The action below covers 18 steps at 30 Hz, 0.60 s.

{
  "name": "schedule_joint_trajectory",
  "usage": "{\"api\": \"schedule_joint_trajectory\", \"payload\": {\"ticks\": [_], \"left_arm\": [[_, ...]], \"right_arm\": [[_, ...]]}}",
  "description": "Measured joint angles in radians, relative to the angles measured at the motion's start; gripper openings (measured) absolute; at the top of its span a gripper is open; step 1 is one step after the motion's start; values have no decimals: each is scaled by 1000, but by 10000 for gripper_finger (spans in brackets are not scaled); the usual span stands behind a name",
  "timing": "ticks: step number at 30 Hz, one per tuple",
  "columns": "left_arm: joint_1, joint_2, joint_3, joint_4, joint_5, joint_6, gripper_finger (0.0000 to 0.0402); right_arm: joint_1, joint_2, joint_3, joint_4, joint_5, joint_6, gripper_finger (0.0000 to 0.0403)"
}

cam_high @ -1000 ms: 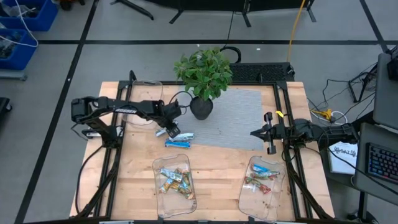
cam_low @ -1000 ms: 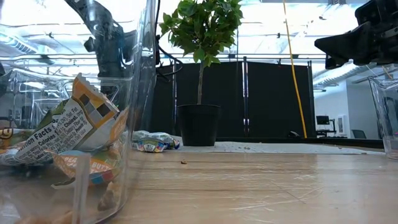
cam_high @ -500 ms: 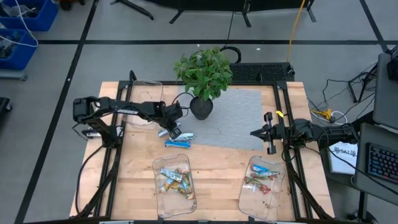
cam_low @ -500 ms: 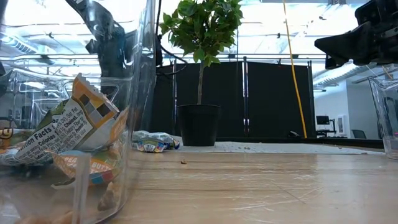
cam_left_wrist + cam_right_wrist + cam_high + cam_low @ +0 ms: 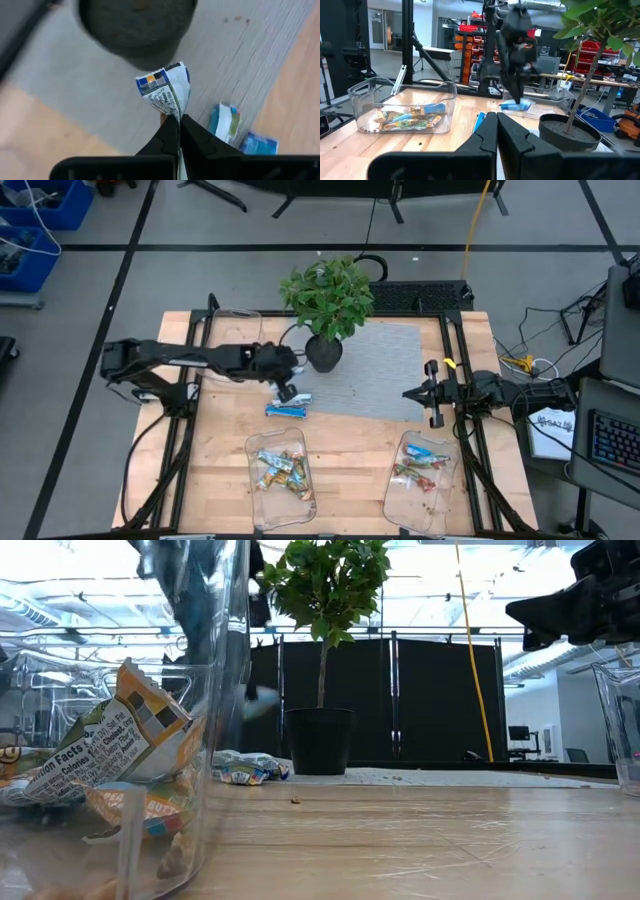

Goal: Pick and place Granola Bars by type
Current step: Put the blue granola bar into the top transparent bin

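Left hand (image 5: 287,392), now lifted nearer plant pot (image 5: 323,352), blue-white bar (image 5: 166,92) pinched.

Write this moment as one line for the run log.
left gripper: shut on blue-white granola bar, lifted | right gripper: shut, empty, waiting at right edge

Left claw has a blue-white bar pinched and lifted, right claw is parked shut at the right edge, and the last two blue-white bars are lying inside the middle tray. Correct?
Not quite. The two blue-white bars lie at the edge of the grey mat beside the potted plant, outside the middle tray, as the high view shows. The rest holds: the left claw pinches a lifted bar, and the right claw is shut at the right edge.
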Motion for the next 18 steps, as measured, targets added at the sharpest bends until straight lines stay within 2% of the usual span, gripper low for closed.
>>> {"api": "schedule_joint_trajectory", "payload": {"ticks": [10,14,18], "left_arm": [[-55,-272,5,-49,-185,60,7],[-58,-376,-63,11,-186,100,7],[-43,-499,-184,104,-184,128,7]], "right_arm": [[0,13,0,-3,0,0,0],[0,19,0,3,0,0,0],[0,22,0,0,0,0,0]]}}
